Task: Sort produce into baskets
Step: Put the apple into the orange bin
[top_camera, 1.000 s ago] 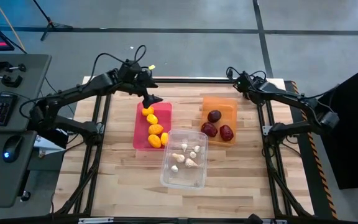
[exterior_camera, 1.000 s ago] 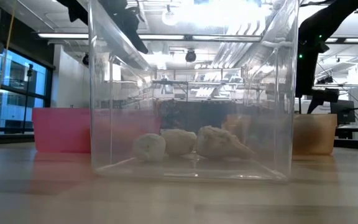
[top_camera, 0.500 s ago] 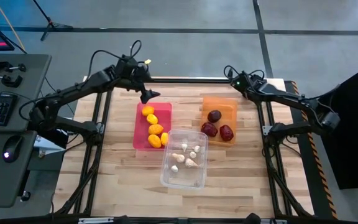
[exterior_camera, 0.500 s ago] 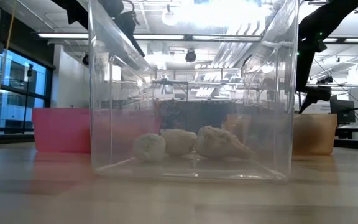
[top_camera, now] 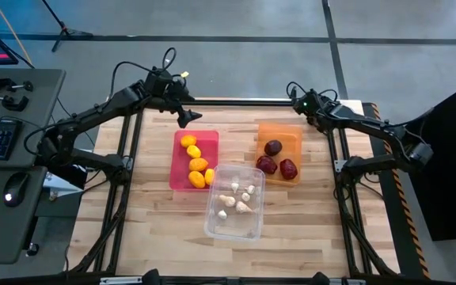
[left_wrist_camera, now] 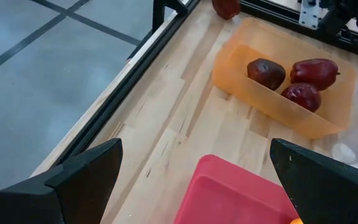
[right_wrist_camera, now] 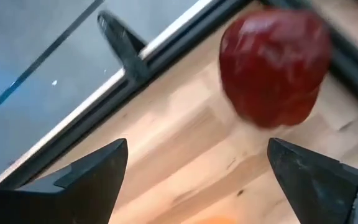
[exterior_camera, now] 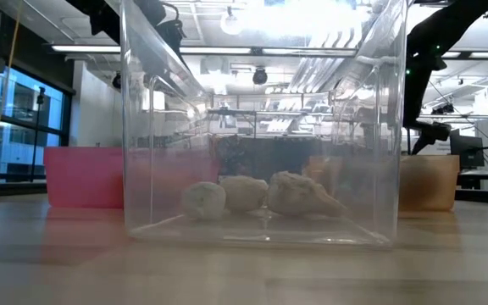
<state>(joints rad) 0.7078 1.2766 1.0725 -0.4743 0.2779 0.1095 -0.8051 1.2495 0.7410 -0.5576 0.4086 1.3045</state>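
- Since a second ago your left gripper (top_camera: 187, 119) has pulled back from over the far end of the pink basket (top_camera: 180, 170) to just beyond its far edge; its jaws stand wide open and empty.
- Your right gripper (top_camera: 298, 99) has barely shifted from the far side of the orange basket (top_camera: 278, 131). Its jaws stand spread now, wider than they were a second ago, and nothing sits between them.
- The baskets and their contents lie where they were: yellow-orange ovals (top_camera: 196, 165) in the pink one, three dark red pieces (top_camera: 274, 148) in the orange one, whitish bulbs (top_camera: 236, 199) in the clear basket (top_camera: 251, 228).
- Your right wrist view shows a loose dark red piece (right_wrist_camera: 272, 68) on the bare wood ahead of the open jaws, apart from both fingers (right_wrist_camera: 86, 180) and by the table's dark frame rail (right_wrist_camera: 122, 45).
- Your left wrist view catches that same piece (left_wrist_camera: 226, 6) beyond the orange basket's far wall; the high view hides it under the right arm.
- The low view shows the bulbs (exterior_camera: 244, 193) resting on the clear basket's floor, with the pink and orange baskets behind to either side.
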